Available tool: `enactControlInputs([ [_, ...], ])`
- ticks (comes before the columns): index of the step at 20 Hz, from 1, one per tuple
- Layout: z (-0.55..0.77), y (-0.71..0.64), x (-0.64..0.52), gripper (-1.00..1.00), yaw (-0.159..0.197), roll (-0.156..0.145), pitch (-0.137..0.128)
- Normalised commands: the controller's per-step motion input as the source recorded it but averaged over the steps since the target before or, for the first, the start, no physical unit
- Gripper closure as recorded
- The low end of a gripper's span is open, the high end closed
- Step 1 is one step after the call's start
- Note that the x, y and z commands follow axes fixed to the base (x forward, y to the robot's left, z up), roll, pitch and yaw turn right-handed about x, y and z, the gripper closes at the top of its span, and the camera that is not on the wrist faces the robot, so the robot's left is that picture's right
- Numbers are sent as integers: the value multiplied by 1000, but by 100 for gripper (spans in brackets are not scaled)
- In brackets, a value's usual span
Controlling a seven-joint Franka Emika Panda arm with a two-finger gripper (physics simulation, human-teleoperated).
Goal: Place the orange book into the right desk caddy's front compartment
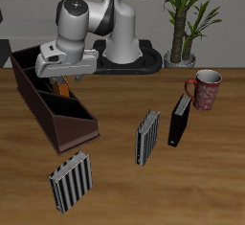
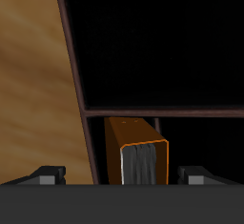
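Note:
The orange book [image 1: 62,88] stands upright inside the right desk caddy [image 1: 69,129], a long dark brown box, about halfway along its length. In the wrist view the orange book [image 2: 138,153] shows its grey page edge and stands close to a divider [image 2: 162,112] of the caddy. My gripper [image 1: 65,77] hangs directly above the book. In the wrist view my gripper [image 2: 122,176] has its fingers [image 2: 48,176] spread wider than the book, with a gap on each side. I cannot tell for sure which compartment holds the book.
A red mug [image 1: 204,88] and an all-black book [image 1: 179,122] stand farther along the table. Two grey-striped books [image 1: 146,136] [image 1: 72,179] stand nearer the front edge. A potted plant [image 1: 182,47] and the robot base [image 1: 124,47] are at the back.

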Motion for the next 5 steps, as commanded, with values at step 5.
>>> enactControlInputs([
  [5,67,82,-57,-100,-32,29,10],
])
